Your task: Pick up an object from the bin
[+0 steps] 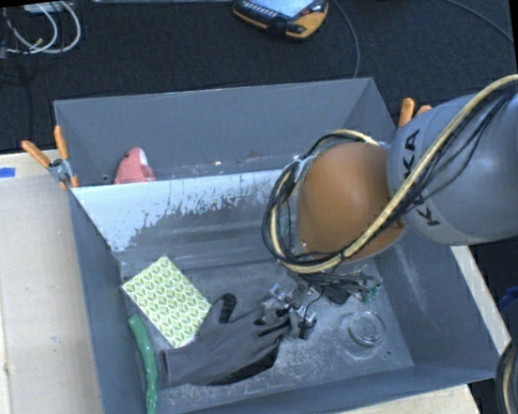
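Note:
My gripper (293, 310) hangs low over the bin's floor, right of centre, under the orange cover on the wrist. Its tip is at the right end of a black glove (223, 348) that lies flat along the front of the bin, and seems to touch it. A small clear round thing (363, 330) lies on the floor just to the right of the gripper. Behind the glove's left part, a square pad with a green and white pattern (166, 301) rests tilted against the left wall.
A narrow green strip (144, 363) lies along the foot of the left wall. A pink thing (132, 166) sits high in the far left corner. The arm and its cables cover the right side of the bin.

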Controlling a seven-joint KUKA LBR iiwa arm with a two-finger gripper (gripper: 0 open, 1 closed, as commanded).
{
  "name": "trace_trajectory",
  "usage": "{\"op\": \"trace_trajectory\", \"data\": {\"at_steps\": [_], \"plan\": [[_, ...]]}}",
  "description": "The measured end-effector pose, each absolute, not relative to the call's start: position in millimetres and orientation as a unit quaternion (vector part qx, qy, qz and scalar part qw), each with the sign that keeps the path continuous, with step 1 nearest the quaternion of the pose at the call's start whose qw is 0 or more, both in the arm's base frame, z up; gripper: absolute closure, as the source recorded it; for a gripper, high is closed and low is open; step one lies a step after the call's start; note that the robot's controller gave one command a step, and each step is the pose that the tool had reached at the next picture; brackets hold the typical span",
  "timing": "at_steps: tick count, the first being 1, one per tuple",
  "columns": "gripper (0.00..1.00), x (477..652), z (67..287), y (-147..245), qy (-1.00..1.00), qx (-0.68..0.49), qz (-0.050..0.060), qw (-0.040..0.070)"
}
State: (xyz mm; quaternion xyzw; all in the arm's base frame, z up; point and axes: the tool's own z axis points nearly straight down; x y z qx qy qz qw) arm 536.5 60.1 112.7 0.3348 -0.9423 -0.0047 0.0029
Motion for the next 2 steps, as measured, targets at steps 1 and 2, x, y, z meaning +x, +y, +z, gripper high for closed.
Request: {"op": "trace_trajectory", "data": {"at_steps": [1, 2], "plan": [[1.0, 549.7, 182, 27, -0.954, 0.3, -0.004, 0.001], [1.0, 553.4, 201, 42, -0.957, 0.291, -0.003, -0.001]]}}
